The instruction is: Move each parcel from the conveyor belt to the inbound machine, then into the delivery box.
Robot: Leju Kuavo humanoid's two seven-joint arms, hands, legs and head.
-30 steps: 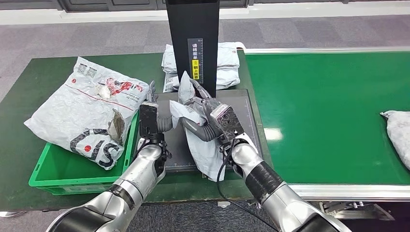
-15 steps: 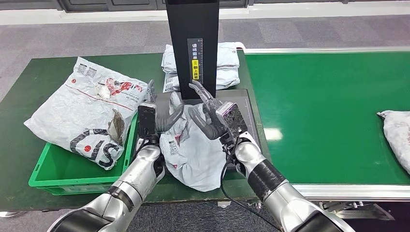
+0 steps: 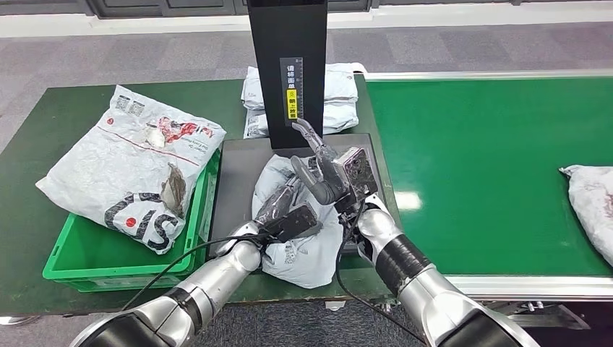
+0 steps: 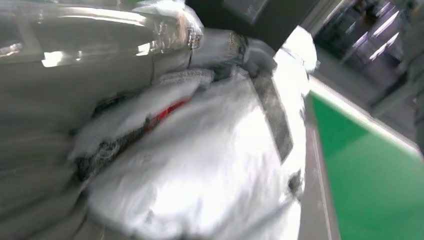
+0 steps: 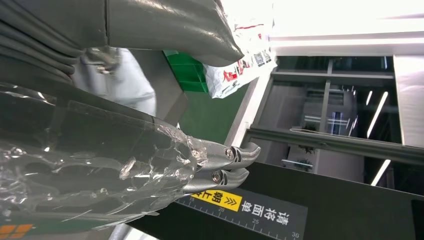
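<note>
My left hand (image 3: 283, 210) lies flat on the parcel (image 3: 300, 242) at frame centre, right hand (image 3: 322, 173) spread empty just above, box (image 3: 72, 264) lower left.

Head view looks down and forward from high up over the inbound machine (image 3: 296, 72) and conveyor belt (image 3: 491, 166). Left wrist camera sits blurred, right against the grey parcel (image 4: 200, 165). Right wrist camera, turned sideways, shares the machine's black column (image 5: 320, 205).

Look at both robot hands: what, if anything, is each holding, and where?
Left hand rests on the grey parcel on its near-left side; a firm grip cannot be told. Right hand holds nothing, fingers apart above it.
</note>
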